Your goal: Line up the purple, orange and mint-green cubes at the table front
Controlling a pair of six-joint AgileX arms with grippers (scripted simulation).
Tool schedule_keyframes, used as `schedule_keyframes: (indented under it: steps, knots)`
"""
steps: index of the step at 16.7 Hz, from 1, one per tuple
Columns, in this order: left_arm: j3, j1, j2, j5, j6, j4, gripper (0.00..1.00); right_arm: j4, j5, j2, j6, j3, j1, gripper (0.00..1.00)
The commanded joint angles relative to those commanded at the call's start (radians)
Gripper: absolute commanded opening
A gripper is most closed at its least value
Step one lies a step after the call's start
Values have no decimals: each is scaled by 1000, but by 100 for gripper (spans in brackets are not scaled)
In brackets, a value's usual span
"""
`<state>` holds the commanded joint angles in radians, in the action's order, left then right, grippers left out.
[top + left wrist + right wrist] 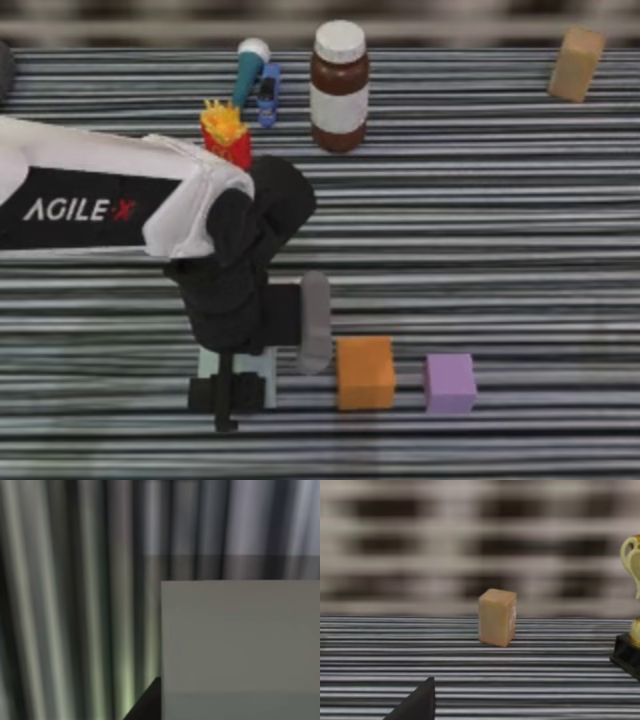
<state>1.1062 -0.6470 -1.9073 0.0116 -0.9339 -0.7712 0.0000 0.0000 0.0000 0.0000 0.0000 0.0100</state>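
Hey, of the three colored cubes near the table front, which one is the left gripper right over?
The mint-green cube, leftmost in the row: the left gripper sits over it, hiding most of it. The orange cube and purple cube stand uncovered.

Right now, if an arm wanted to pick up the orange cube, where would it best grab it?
Probably from straight above, fingers closing on the orange cube's front and back faces. Those faces look free, while the purple cube sits close at its right and the left gripper, over the mint-green cube, crowds its left. Its flat, upright sides suit a two-finger pinch.

jar [339, 86], fries box [227, 134], tan block [577, 63], trophy [631, 605]
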Motion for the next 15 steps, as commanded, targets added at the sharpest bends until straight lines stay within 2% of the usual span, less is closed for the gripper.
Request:
schedule_keyframes:
  steps: [1,14,15]
  knots:
    - [0,0,0,0,0,0,0,0,0,0,0,0,0,100]
    - [0,0,0,0,0,0,98,0,0,0,0,0,0,100]
    - [0,0,0,0,0,0,100,0,0,0,0,0,0,100]
